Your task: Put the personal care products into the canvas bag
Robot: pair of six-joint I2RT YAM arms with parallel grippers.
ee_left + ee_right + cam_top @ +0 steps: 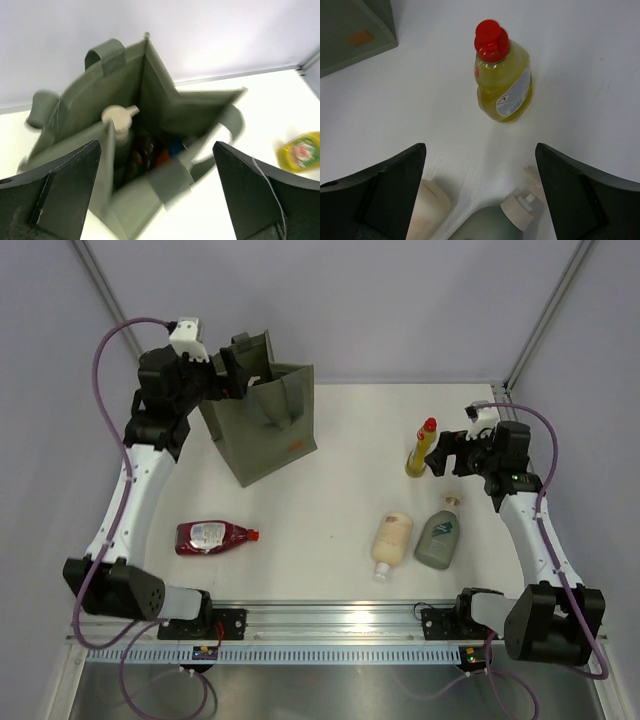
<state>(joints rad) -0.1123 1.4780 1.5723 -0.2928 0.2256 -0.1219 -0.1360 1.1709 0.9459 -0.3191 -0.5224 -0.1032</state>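
The olive-green canvas bag (pixel 268 415) stands open at the back left. My left gripper (pixel 236 368) is open and empty, just above the bag's mouth (pixel 150 95). Inside the bag I see a grey-green bottle with a beige pump (pixel 120 117), plus dark red and blue shapes. A dark red bottle (pixel 212 536) lies at the front left. A yellow red-capped bottle (pixel 421 448) stands upright at the right. My right gripper (pixel 445 456) is open beside it. A cream bottle (pixel 392 539) and a grey-green pump bottle (pixel 440 536) lie in front. The right wrist view shows the yellow bottle (pixel 503 82) ahead of the open gripper (pixel 480 195).
The table's back wall and metal frame posts rise behind the bag and at the back right. A metal rail (pixel 330 625) runs along the near edge. The bag's orange-brown patch (pixel 360 37) shows at the top left of the right wrist view.
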